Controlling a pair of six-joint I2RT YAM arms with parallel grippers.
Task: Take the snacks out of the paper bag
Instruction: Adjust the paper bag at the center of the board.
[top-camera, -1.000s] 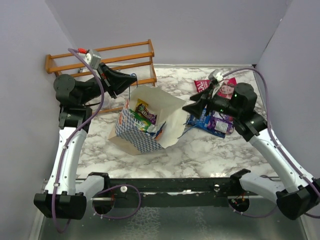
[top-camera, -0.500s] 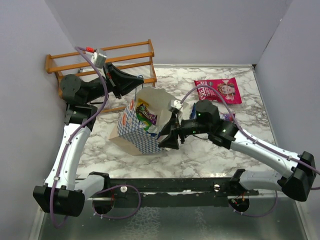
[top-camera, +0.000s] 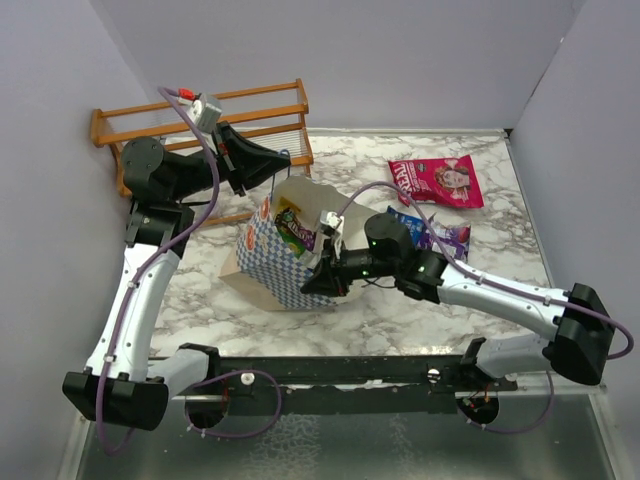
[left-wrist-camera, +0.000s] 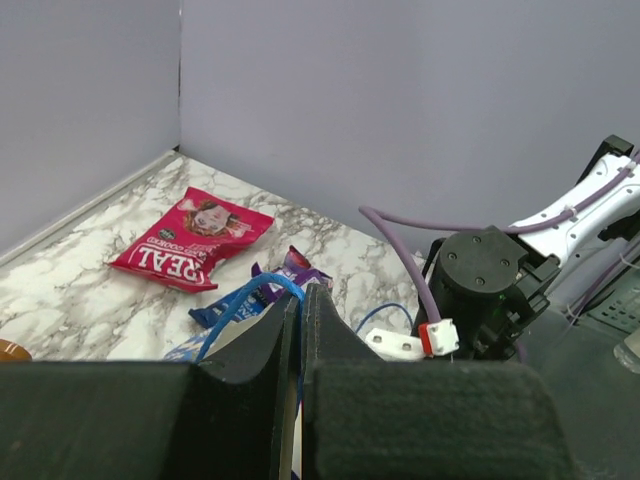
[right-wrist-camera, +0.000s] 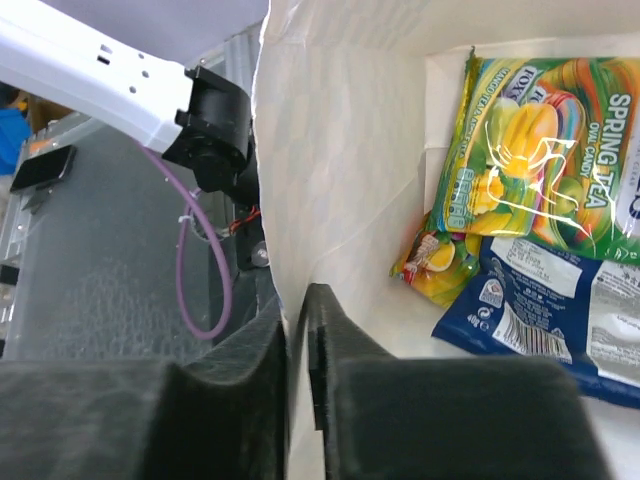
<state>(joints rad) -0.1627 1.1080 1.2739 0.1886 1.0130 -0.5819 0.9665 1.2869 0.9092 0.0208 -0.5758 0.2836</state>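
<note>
Wooden and slatted, a rack (top-camera: 200, 125) stands at the far left against the back wall, on the marble table (top-camera: 480, 285). Just in front of it the left gripper (top-camera: 278, 160) reaches to the rear rim of the paper bag (top-camera: 265, 258), its fingers clenched tight. In the left wrist view a blue cord handle (left-wrist-camera: 243, 297) loops right beside the tips and a sliver of white paper shows between them. It seems to pinch the bag's cord handle. The bag stands near the middle of the table with its mouth open and a checkered side towards the near edge. Snacks (top-camera: 292, 228) lie inside it. The right wrist view shows a yellow-green packet (right-wrist-camera: 530, 150), a small orange pack (right-wrist-camera: 428, 262) below it and a dark blue pack (right-wrist-camera: 540, 315), all against the white inner wall. The right gripper (top-camera: 312, 282) is at the bag's near right rim, its jaws closed on the paper wall, one finger inside and one outside. Farther right, outside the bag, three packets lie on the table. A blue packet (top-camera: 405, 220) and a purple packet (top-camera: 452, 238) touch each other, and a pink packet (top-camera: 435, 180) lies behind them near the back wall.
</note>
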